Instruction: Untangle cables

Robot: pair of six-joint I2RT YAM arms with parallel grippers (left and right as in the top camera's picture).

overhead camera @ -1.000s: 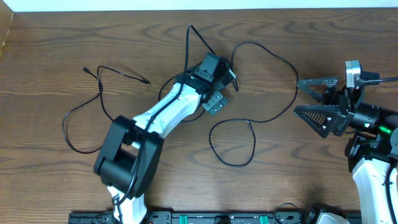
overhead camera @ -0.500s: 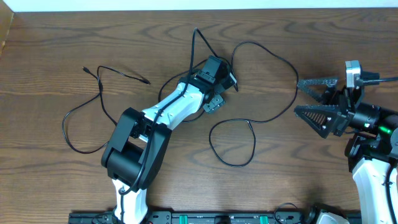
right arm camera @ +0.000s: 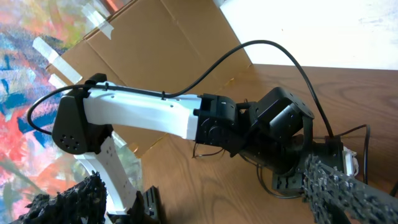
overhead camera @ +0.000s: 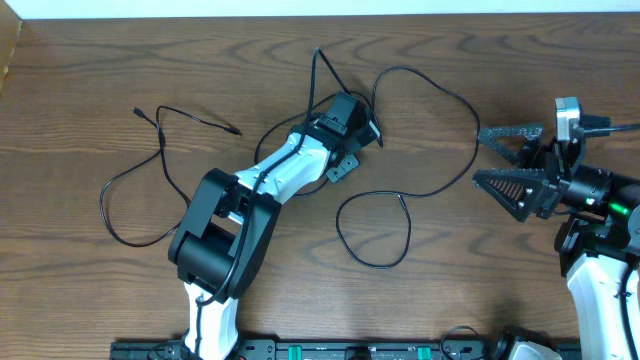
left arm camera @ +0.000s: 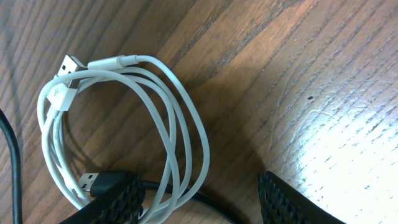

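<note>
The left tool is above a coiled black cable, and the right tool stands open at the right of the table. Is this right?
No. The coiled cable under the left tool is white, not black; the left wrist view shows it. The rest holds.

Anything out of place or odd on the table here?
The white cable lies in a tight coil by the left fingers, with a black cable's plug lying across its lower loops. Nothing looks damaged or spilled.

Right gripper (right arm camera: 199, 177) fingers (right arm camera: 348, 193) spread wide at frame bottom. Left arm (right arm camera: 143, 115), white link and black wrist, angled down to wooden table (right arm camera: 379, 93). Cardboard box (right arm camera: 168, 37) behind.
</note>
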